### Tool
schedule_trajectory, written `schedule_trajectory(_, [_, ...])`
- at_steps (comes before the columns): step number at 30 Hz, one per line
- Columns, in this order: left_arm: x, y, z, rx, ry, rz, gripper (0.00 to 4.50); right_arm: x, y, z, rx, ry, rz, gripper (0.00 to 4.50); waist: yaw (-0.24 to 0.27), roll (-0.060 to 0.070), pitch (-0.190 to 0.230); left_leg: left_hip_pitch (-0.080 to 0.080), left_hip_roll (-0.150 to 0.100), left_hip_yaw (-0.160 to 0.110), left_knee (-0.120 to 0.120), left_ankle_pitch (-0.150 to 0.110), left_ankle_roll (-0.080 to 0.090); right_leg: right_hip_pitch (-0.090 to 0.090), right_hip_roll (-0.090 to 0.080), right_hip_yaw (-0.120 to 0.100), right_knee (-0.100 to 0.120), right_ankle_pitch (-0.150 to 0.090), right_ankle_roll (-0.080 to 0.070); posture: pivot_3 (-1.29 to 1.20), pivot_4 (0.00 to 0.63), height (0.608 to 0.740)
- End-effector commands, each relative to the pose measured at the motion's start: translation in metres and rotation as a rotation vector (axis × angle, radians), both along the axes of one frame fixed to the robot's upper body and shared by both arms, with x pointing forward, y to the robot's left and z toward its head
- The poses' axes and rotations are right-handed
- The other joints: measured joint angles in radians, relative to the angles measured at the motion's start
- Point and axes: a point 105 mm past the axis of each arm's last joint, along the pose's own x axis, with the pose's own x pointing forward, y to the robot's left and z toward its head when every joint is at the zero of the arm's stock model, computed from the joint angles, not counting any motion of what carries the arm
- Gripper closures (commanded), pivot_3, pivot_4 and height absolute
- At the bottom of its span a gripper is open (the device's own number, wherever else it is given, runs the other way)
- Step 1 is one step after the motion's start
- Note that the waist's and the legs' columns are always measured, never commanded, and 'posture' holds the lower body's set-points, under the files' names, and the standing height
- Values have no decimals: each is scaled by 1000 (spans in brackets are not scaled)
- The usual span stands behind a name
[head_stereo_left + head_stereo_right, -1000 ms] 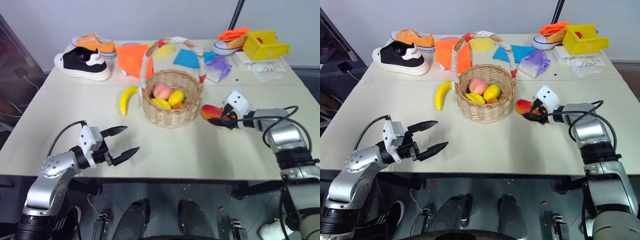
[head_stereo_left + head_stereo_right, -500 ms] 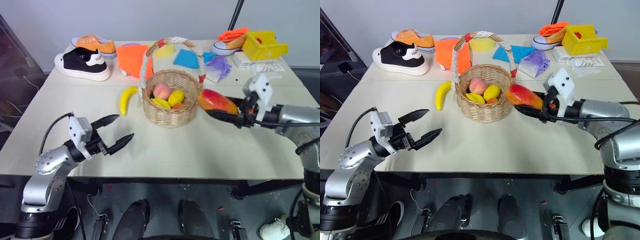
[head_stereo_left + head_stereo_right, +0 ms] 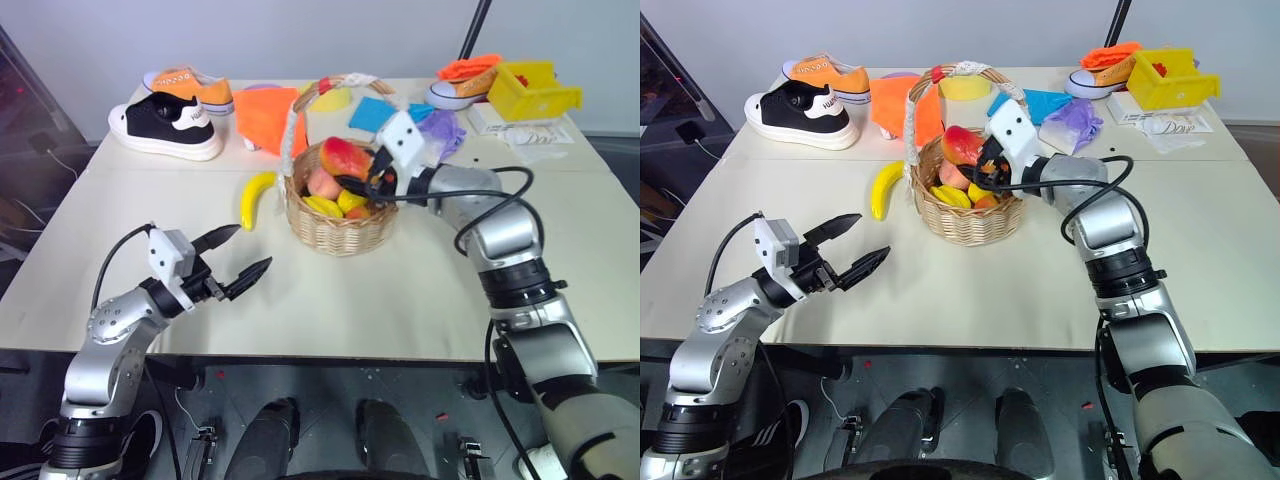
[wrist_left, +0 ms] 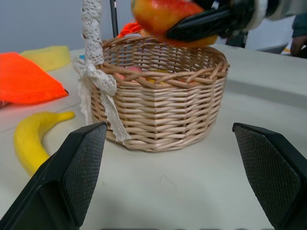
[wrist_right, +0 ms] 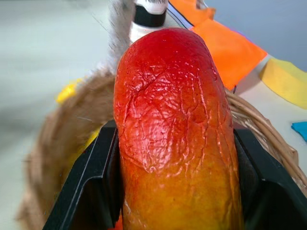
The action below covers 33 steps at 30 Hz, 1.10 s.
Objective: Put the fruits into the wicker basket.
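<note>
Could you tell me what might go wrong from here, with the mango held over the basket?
1. The right tool holds the mango above the wicker basket, close to its arched handle; it could snag there.
2. The basket already holds a peach and small yellow fruits, so a dropped mango might roll off them.
3. The banana lies on the table, easily missed.

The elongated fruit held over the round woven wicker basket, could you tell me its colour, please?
The mango is deep red at the tip, fading to orange-yellow; the right wrist view shows it best.
</note>
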Motion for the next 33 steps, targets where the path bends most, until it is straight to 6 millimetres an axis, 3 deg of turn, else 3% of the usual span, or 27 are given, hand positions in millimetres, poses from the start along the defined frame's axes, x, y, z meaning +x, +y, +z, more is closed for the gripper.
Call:
schedule_trajectory(1, [-4, -1, 9, 5, -43, 11, 0, -3, 1, 18, 43, -65, 13, 546, -1, 0, 0, 0, 0, 0, 0, 0, 0, 0, 0, 0, 0, 0, 0, 0, 150, 740])
schedule_trajectory(2, [-4, 0, 8, 4, -41, 17, 0, -4, 0, 21, 45, -75, 15, 94, -1, 0, 0, 0, 0, 0, 0, 0, 0, 0, 0, 0, 0, 0, 0, 0, 150, 740])
schedule_trajectory(3, [-3, 2, 8, 3, -38, 27, 0, -7, -3, 24, 53, -86, 17, 36, -1, 0, 0, 0, 0, 0, 0, 0, 0, 0, 0, 0, 1, 0, 0, 0, 150, 740])
schedule_trajectory(7, [-1, 6, 6, 1, -37, 49, 0, -26, -13, 34, 105, -115, 54, 36, 3, 0, 0, 0, 0, 0, 0, 0, 0, 0, 0, 0, 1, 0, 0, 0, 150, 740])
schedule_trajectory(11, [0, 9, 4, 8, -32, 51, 0, -58, -25, 37, 189, -125, 118, 36, 2, 0, 0, 0, 0, 0, 0, 0, 0, 0, 0, 0, 1, 0, 0, 0, 150, 740])
schedule_trajectory(14, [5, 18, 2, 15, -30, 95, 0, -80, -35, 23, 178, -124, 132, 36, 2, 0, 0, 0, 0, 0, 0, 0, 0, 1, 0, 0, 1, 0, 0, 0, 150, 740])
schedule_trajectory(20, [27, 60, -1, 29, -28, 409, 0, -132, -46, -14, 172, -101, 191, 36, 0, 0, 0, 1, 0, 0, 1, 0, 0, 2, 0, 0, 1, 0, 0, 0, 150, 740])
schedule_trajectory(24, [32, 63, -1, 11, -28, 458, 0, -132, -52, -25, 104, -165, 136, 36, 1, 0, 0, 3, 0, 1, 2, 0, 0, 4, 0, 1, 1, 0, 0, 0, 150, 740])
schedule_trajectory(33, [64, 63, 12, 5, -15, 530, 0, -125, -46, -25, 103, -211, 133, 36, 5, -1, -1, 3, 0, 0, 2, 0, 0, 4, 0, 0, 0, 0, 0, 0, 150, 740])
